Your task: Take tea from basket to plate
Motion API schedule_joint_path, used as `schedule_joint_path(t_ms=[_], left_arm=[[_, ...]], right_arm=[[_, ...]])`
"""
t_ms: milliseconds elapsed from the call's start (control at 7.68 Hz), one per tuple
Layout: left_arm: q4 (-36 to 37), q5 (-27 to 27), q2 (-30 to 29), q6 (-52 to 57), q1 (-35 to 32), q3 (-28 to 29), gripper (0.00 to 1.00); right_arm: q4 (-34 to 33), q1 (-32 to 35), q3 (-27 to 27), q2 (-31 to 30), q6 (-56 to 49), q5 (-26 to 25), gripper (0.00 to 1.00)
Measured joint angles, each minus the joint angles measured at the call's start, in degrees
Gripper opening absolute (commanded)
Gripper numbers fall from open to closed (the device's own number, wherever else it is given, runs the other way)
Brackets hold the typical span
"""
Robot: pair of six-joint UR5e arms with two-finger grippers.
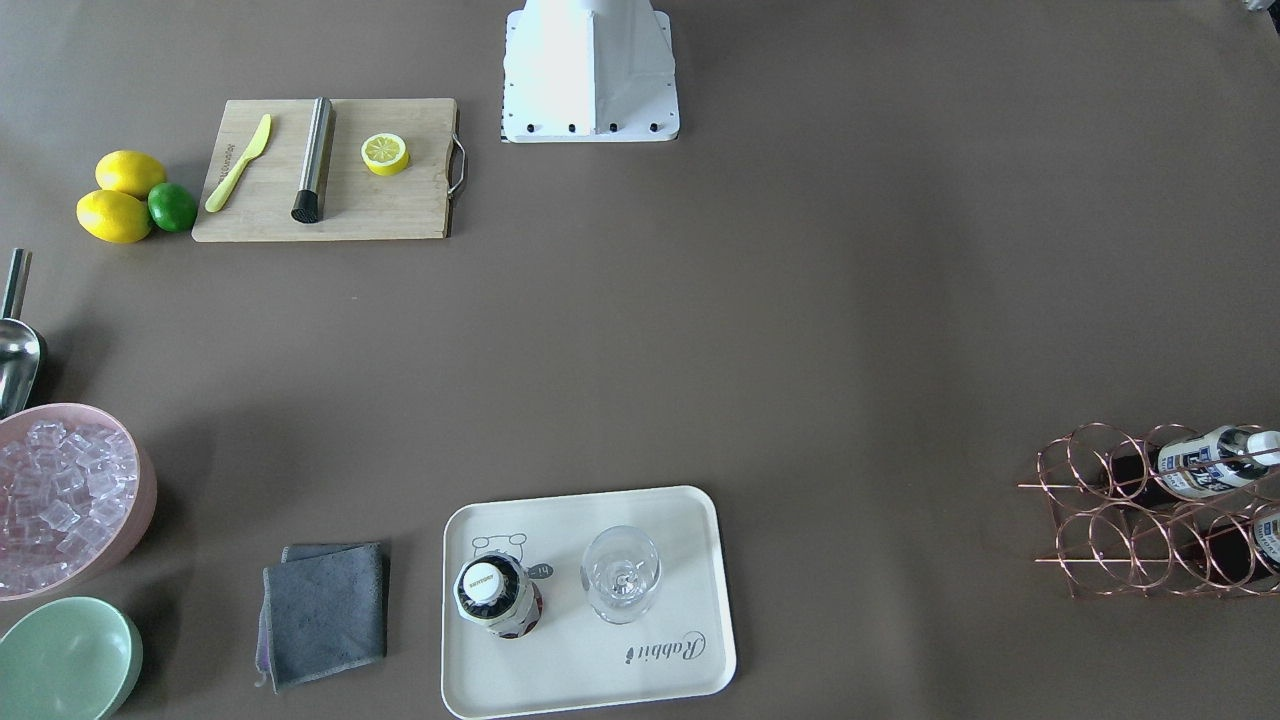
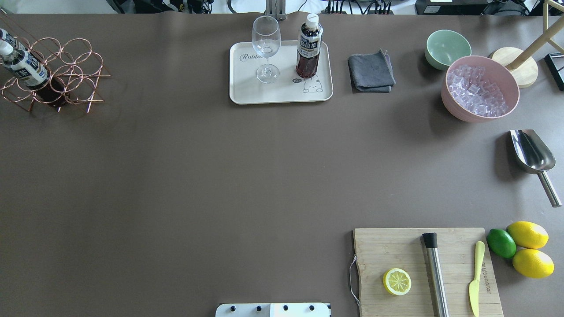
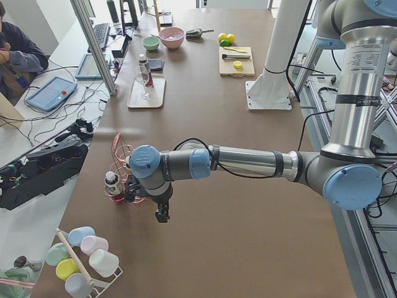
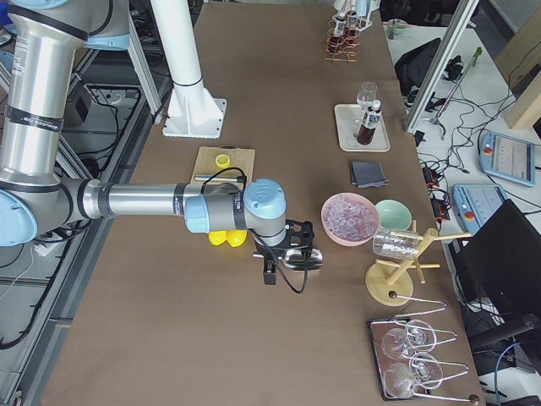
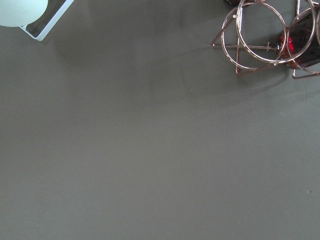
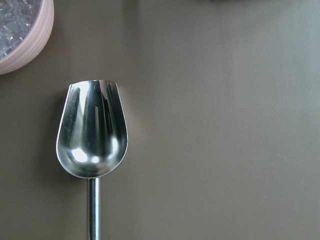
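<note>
One tea bottle (image 2: 308,48) stands upright on the cream plate (image 2: 282,91), beside a clear stemmed glass (image 2: 265,46). It also shows in the front view (image 1: 497,597). The copper wire basket (image 2: 66,66) at the far left of the overhead view holds two more tea bottles (image 2: 26,70) lying in its rings. My left gripper (image 3: 162,216) hangs beside the basket (image 3: 119,149); its wrist view shows the basket's rings (image 5: 260,35) and part of a bottle. My right gripper (image 4: 269,275) hangs over a metal scoop (image 6: 92,130). I cannot tell whether either gripper is open or shut.
A grey cloth (image 2: 371,70), a pale green bowl (image 2: 447,48) and a pink bowl of ice cubes (image 2: 480,88) stand right of the plate. A cutting board (image 2: 423,268) carries a lemon half, a muddler and a knife; two lemons and a lime lie beside it.
</note>
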Motion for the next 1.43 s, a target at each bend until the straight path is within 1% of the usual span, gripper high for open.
schedule_joint_path(t_ms=[782,1172,1433], left_arm=[[-0.20,0.02,0.23,-0.97,-0.03,-1.24,0.98],[-0.27,-0.61,0.97,-1.39,0.02,-3.13,0.98],[-0.25,-0.77,0.67,-3.68,0.46,-4.24,0.98]], right_arm=[[0.16,-0.09,0.39,0.05,0.06,-0.01,1.00],[0.04,-0.04,0.46,0.03,0.13,0.10,1.00],[0.09,-0.03,0.45,0.07,0.13,0.02,1.00]])
